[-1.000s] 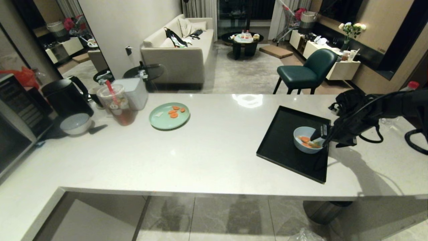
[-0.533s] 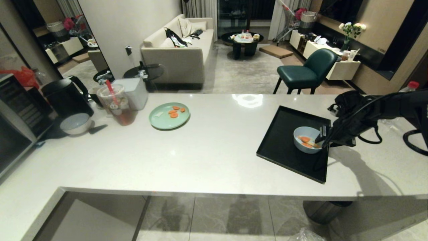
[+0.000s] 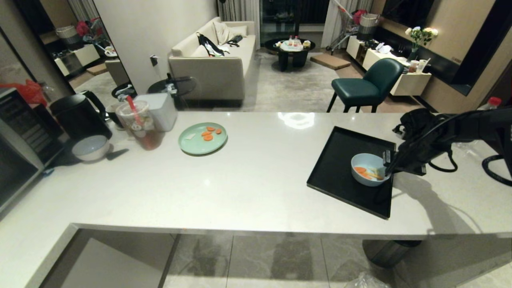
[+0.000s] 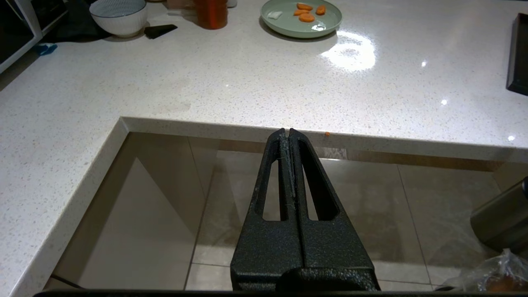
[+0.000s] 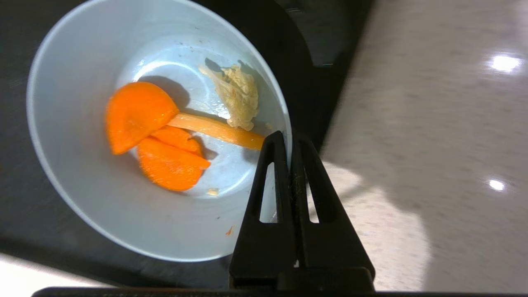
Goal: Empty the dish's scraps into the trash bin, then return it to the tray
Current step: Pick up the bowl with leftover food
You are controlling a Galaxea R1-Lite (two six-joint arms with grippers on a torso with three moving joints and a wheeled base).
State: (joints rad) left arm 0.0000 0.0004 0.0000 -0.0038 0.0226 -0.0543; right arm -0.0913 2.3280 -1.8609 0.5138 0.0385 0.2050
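A: Fingers (image 5: pixel 291 142) of the right gripper (image 3: pixel 386 170) have snapped together since a second ago, when they stood wide. Now they pinch the wall of the dish (image 3: pixel 369 168), one finger inside, one outside.

B: So the grasp is made. Where on the rim?

A: About three o'clock as the head camera sees the bowl. The dish sits on the tray (image 3: pixel 340 168), near its three o'clock edge, apparently nudged a little by the squeeze. I judge lifting comes next.

B: What does the wrist camera add?

A: The scraps (image 5: pixel 165 136): carrot slices, an orange strip, a pale clump, all in the bottom. The head camera shows them only as orange flecks.

B: And the other arm?

A: The left gripper (image 4: pixel 290 134) hangs higher than the bench (image 4: pixel 247 82) top, fingers clenched on nothing. Its camera catches the trash bin (image 4: pixel 501 272), bagged, on the floor toward four o'clock.
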